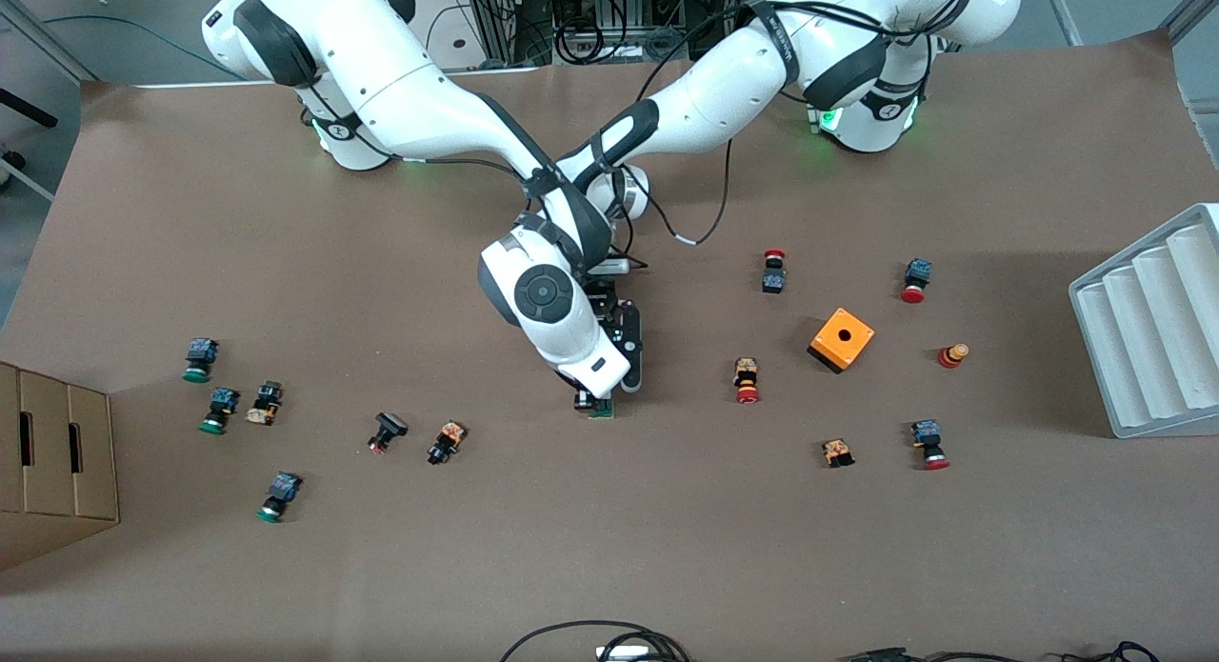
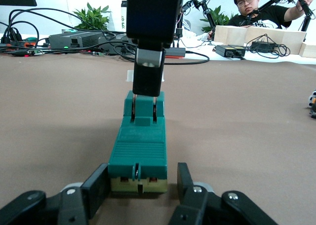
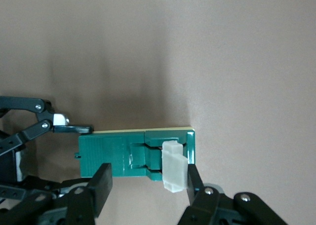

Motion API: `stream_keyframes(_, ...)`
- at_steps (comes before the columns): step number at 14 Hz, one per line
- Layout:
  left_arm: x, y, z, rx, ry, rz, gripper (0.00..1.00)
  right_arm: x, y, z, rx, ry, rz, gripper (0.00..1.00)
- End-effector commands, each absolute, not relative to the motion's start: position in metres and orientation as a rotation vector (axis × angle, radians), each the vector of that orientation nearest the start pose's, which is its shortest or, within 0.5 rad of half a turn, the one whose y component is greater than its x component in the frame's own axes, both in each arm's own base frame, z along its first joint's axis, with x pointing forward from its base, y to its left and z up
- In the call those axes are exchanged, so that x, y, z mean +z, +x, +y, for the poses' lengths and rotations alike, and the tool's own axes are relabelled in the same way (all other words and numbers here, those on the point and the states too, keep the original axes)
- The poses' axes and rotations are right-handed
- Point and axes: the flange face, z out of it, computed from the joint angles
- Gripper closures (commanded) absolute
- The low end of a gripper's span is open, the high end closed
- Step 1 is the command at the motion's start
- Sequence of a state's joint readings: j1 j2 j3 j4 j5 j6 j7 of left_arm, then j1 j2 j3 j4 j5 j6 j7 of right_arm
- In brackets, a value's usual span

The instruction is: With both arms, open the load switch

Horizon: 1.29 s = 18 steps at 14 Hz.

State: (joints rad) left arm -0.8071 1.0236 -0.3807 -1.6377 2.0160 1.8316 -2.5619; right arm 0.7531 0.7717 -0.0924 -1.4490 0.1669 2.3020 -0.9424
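The right arm reaches down from its base to the middle of the table [image 1: 609,548]. The right gripper [image 3: 148,185] is upright over the switch [image 3: 111,153]. Its fingers [image 3: 193,181] stand apart along the length of the switch. The white slider [image 3: 174,167] sits between them, right against one finger at the end of the body. Nothing shows them squeezed on anything, so I read this gripper as straddling the slider, not grasping it.

The switch lies flat on the table, under both grippers and well apart from the push buttons [image 1: 748,381] scattered toward either end.

The left arm crosses in from its base. The left gripper [image 2: 143,188] is low at the other end of the switch, with one finger on each long side of the green body. It is part open around that end, not closed onto it.

The step in hand appears to be drawing the slider with the body between the left fingers. To do it well:
- The left gripper should hold firm and not lift, so the body stays flat and does not swivel.
- The right gripper should push or pull straight along the long axis, with the finger bearing squarely on the white piece.
- It should move slowly. A push from the side could twist the switch out of place.
- A finger set too high could ride over the slider.
- The two grippers stand near each other, so the stroke should stay short of the left fingers.
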Motion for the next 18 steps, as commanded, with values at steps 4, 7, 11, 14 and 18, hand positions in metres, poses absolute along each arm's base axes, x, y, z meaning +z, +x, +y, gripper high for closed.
stream_keyframes(4, 0.038, 0.325, -0.567, -1.866, -2.558, -0.089, 0.37, 0.24, 0.547, 0.466, -0.118, -2.245, -2.079, 0.33)
stream_keyframes(7, 0.039, 0.325, -0.567, -1.868, -2.558, -0.09, 0.37, 0.241, 0.546, 0.466, -0.113, -2.245, -2.081, 0.33)
stream_keyframes(11, 0.039, 0.325, -0.567, -1.868, -2.558, -0.09, 0.37, 0.245, 0.544, 0.461, -0.111, -2.249, -2.077, 0.33)
stream_keyframes(14, 0.039, 0.325, -0.567, -1.868, -2.558, -0.09, 0.37, 0.245, 0.54, 0.458, -0.098, -2.248, -2.08, 0.33)
stream_keyframes(18, 0.039, 0.325, -0.567, -1.867, -2.557, -0.088, 0.37, 0.245, 0.538, 0.455, -0.089, -2.248, -2.08, 0.33)
